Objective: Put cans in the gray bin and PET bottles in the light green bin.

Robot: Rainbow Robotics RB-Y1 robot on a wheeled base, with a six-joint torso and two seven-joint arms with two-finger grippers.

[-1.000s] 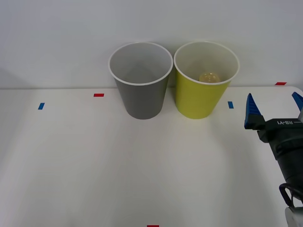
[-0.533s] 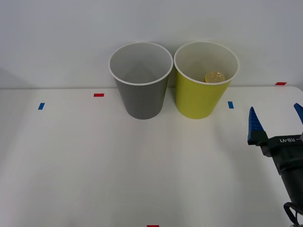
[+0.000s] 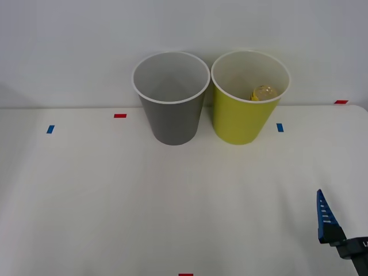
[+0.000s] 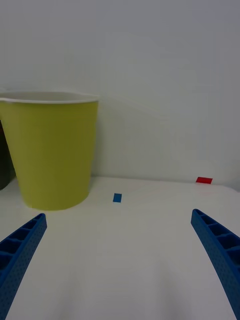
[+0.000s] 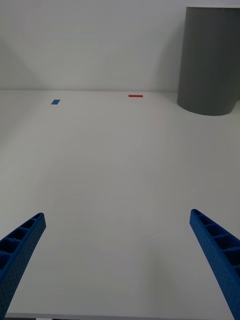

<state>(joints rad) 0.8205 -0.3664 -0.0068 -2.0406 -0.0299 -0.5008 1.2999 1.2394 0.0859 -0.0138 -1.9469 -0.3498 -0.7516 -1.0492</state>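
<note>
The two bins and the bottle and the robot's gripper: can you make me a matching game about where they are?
Things:
1. gray bin
2. light green bin
3. PET bottle
4. right gripper

Places or states:
A. inside a bin, against its wall
B. open, well above the table at the robot's right
C. standing on the robot's left of the other bin
D. holding the bottle

Pairs: 1-C, 2-D, 3-A, 4-B
</note>
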